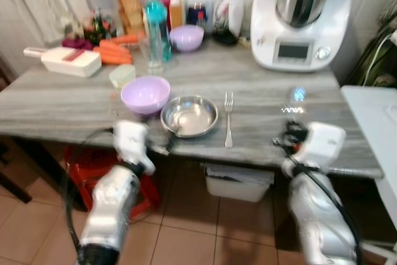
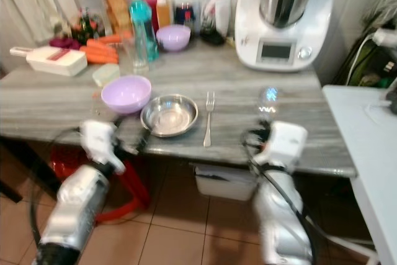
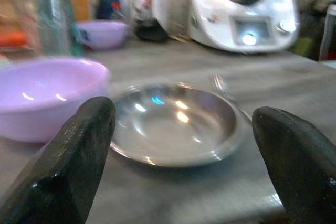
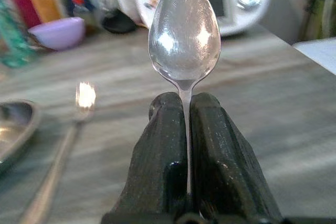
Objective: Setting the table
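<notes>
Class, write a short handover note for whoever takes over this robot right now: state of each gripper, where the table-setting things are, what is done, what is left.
Left gripper: open, holding nothing, at the table edge facing the steel plate.
Right gripper: shut on the spoon, bowl end up, near the table's front edge.
Done: plate placed; fork lies just to its right; purple bowl to its left.
Left: lay the spoon down, probably beside the fork.

I count two lilac bowls (image 1: 145, 94) (image 1: 187, 37), one steel bowl (image 1: 189, 116), one fork (image 1: 228, 120), and one food processor (image 1: 301, 17) on the table (image 1: 56, 107).
</notes>
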Motion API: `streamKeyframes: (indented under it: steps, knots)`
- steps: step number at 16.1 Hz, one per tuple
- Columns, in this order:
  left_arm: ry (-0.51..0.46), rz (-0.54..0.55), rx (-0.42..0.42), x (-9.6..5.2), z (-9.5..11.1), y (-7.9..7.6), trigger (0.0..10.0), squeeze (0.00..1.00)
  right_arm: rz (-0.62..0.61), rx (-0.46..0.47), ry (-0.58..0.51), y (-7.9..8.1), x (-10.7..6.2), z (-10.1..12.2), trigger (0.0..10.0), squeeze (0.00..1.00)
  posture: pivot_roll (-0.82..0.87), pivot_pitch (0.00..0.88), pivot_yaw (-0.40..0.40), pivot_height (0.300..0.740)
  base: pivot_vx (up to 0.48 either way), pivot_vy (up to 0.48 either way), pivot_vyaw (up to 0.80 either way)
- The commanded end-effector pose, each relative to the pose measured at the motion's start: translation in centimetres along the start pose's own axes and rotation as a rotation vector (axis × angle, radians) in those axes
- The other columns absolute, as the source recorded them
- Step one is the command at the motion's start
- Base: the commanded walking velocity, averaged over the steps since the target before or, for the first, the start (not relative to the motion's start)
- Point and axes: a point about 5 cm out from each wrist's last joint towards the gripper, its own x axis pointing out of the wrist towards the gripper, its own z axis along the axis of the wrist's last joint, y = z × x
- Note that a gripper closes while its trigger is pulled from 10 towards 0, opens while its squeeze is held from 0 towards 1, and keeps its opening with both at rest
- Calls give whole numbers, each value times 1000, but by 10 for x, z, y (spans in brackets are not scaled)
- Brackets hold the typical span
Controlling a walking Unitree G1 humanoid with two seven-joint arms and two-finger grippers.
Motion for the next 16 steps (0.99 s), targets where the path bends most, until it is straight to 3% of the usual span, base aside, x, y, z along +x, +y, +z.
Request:
streamKeyframes:
  steps: [1,7,12,15,16]
  knots:
    - [25,-9,40,-9,-2,6,10000,0,38,28,10,11,1,0,10000,0,-11,0,31,740,0,0,0]
    - [101,-309,32,-35,-15,-21,10000,0,27,1,130,1,15,-10,10000,0,-9,0,25,740,0,0,0]
    - [123,-352,57,-41,-14,-19,10000,0,9,-21,239,-6,49,-17,10000,0,1,0,20,740,0,0,0]
    - [134,-361,47,-44,-16,-20,10000,0,16,7,268,-1,64,-17,10000,0,3,0,10,740,0,0,0]
    - [141,-374,33,-46,-19,-22,10000,0,30,24,279,8,75,-15,10000,0,5,0,6,740,0,0,0]
